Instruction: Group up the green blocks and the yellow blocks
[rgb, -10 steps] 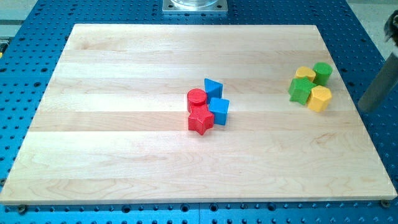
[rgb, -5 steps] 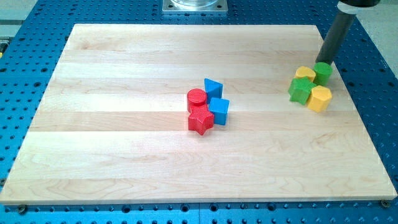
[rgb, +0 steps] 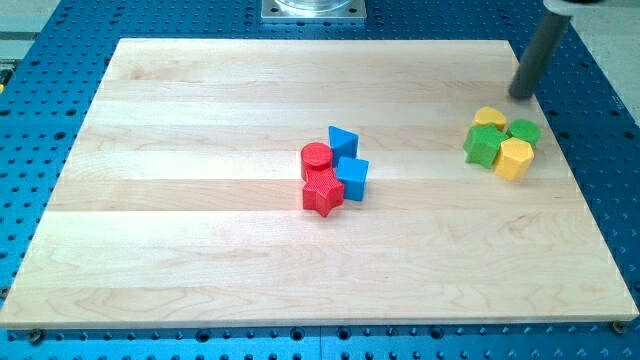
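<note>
Green and yellow are sitting together in one tight cluster at the view's right side of the wooden tabletop (rgb: 200, 250), so I am judging the grouping step as essentially finished or in its last tidy-up. In the single camera view, my tip (rgb: 521, 95) is resting just above and apart from that cluster, near the tabletop's upper right corner, touching no block. There is no hand on this rig, only the straight dark rod, so nothing is spreading, pressing together or pinching, and nothing is being held. Directly below my tip the green cylinder (rgb: 523, 131) is sitting at the cluster's right, touching the yellow block (rgb: 489, 118) on its left, whose exact shape I cannot make out. Below those, the green star-like block (rgb: 484, 146) and the yellow hexagonal block (rgb: 515, 158) are lying side by side, both pressed against the upper pair. Far off to the left of my tip, near the tabletop's middle, a red cylinder (rgb: 317, 156), a red star block (rgb: 322, 190) and two blue blocks (rgb: 343, 140) (rgb: 352, 177) are huddling in a separate bunch, no part of this job. If any move is left, it is calling for a gentle nudge from outside the cluster, taking care not to split the four apart.
</note>
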